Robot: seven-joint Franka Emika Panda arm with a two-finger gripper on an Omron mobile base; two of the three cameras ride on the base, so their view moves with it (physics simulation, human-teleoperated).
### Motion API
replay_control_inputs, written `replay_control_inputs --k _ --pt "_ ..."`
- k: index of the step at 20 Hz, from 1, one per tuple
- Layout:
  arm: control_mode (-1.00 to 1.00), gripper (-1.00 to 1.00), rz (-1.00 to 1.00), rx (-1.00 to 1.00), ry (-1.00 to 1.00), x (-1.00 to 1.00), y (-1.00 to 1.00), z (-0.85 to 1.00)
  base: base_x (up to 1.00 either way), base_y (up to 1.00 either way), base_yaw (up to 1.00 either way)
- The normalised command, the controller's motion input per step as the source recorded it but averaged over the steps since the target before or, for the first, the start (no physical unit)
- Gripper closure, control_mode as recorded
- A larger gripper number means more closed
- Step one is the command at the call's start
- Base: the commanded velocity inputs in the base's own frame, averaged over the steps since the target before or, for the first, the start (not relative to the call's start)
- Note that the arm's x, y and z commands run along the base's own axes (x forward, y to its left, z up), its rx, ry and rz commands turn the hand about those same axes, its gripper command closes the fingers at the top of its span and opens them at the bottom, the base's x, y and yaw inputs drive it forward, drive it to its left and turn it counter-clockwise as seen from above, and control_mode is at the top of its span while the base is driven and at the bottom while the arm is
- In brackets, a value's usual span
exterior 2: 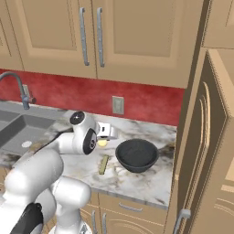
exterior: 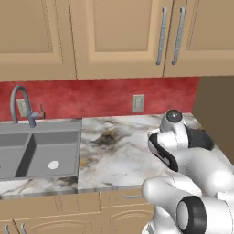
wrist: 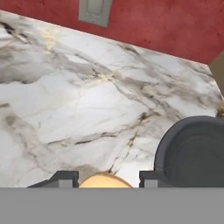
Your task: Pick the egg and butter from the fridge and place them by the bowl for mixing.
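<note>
The jaws hold the egg between them: in the hand view its pale rounded top rises between the two dark fingertips, which sit close against either side of it. In the right base view the same egg shows as a small yellow spot just under the silver hand, low over the marble worktop.

Just to one side of the jaws stands the black bowl (its wide dark rim comes in at the right of the hand view), near but apart from the egg. The butter lies flat on the worktop, a little nearer the front edge than the jaws and just beside the bowl, not touching it.

Beyond the jaws runs the red backsplash with a grey wall outlet. Well off to the far side from the bowl are the grey sink and its curved faucet. Tan wall cabinets hang above.
</note>
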Motion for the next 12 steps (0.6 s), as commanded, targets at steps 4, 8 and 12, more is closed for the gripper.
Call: replay_control_inputs --k 4,8,12 --pt "-1.00 1.00 0.00 0.00 0.07 0.38 -0.17 -0.24 0.00 0.00 0.00" --pt "-1.00 1.00 0.00 0.00 0.04 0.34 0.00 -0.25 0.00 0.00 0.00" --pt "-1.00 -1.00 0.00 -0.01 0.02 0.29 0.00 -0.23 0.00 0.00 0.00"
